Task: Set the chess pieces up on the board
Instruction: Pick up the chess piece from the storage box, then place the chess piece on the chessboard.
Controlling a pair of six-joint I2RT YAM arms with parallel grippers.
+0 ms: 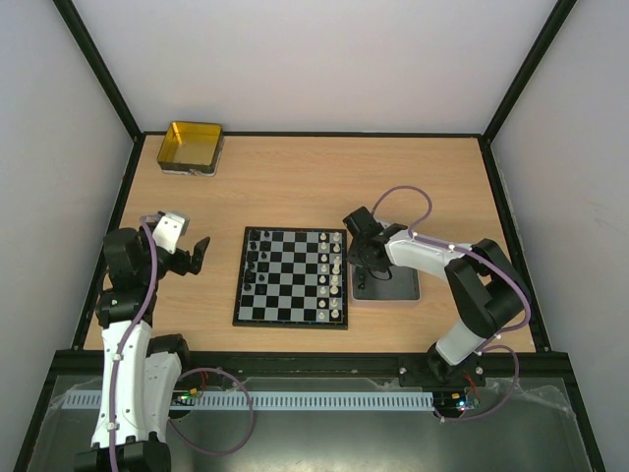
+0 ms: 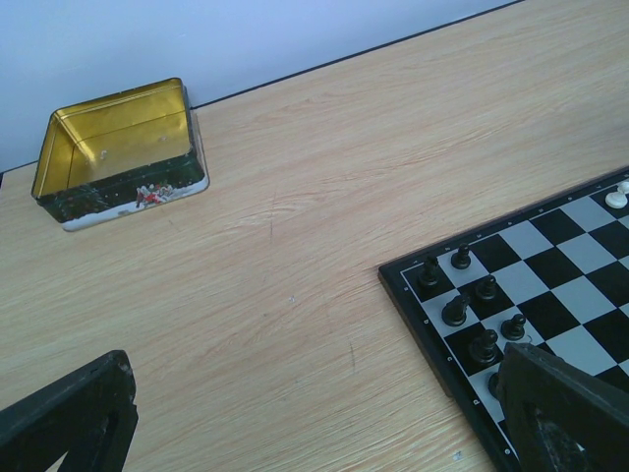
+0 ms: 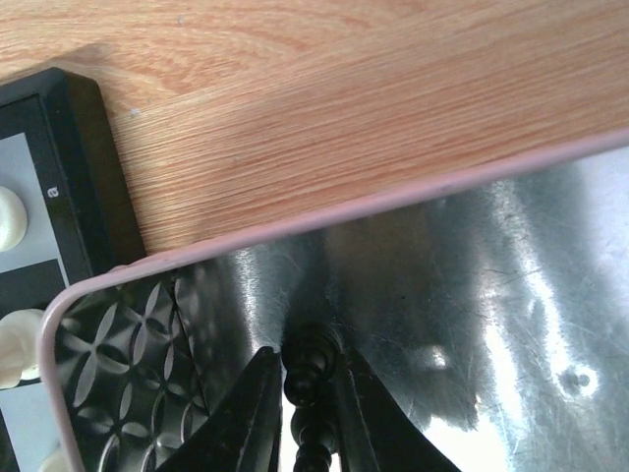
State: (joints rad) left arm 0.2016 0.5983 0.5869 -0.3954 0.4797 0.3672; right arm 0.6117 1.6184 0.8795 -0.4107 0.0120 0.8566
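Observation:
The board (image 1: 295,278) lies mid-table, with black chess pieces (image 1: 256,261) along its left columns and white ones (image 1: 332,275) along its right. My right gripper (image 1: 366,264) reaches down into the grey metal tray (image 1: 393,289) beside the board's right edge. In the right wrist view its fingers (image 3: 251,403) press on both sides of a black chess piece (image 3: 310,356) lying on the tray floor (image 3: 472,275). My left gripper (image 1: 189,256) hovers open and holding nothing above bare wood left of the board; its fingers (image 2: 74,413) frame the table, with black pieces (image 2: 457,310) on the board's corner (image 2: 413,295).
A gold-yellow tin (image 1: 191,147) sits at the back left corner of the table, also seen in the left wrist view as the open tin (image 2: 118,147). Black frame rails and white walls surround the table. White pieces (image 3: 10,216) stand on the board edge (image 3: 84,177) left of the tray.

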